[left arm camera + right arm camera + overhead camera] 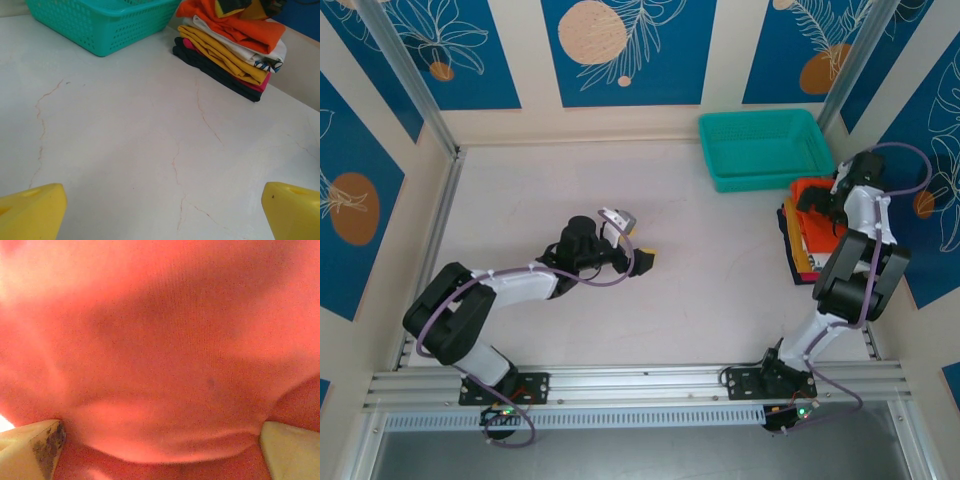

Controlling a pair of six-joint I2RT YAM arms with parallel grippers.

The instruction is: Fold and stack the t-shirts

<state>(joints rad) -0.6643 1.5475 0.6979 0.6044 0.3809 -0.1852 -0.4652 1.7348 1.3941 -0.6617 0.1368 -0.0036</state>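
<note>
We judge this as the stacking step. The orange shirt (pixel 810 188) lies rumpled on top of the folded pile (pixel 220 57) at the far right of the surface (pixel 620 170), just near of the basket (pixel 760 180). The right hand (pixel 823 207) is on it with fingers spread wide, probably pinching nothing, though the view is too close. The left hand (pixel 634 240) is mid-surface, wide open and empty. Next we'd flatten and square the top shirt.

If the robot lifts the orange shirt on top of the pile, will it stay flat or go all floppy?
Probably floppy: the orange shirt lies rumpled and sags over the edge of the pile. It would likely bunch up too, since soft folds show between the open fingers of the right pincer. It looks light, being thin cloth.
</note>
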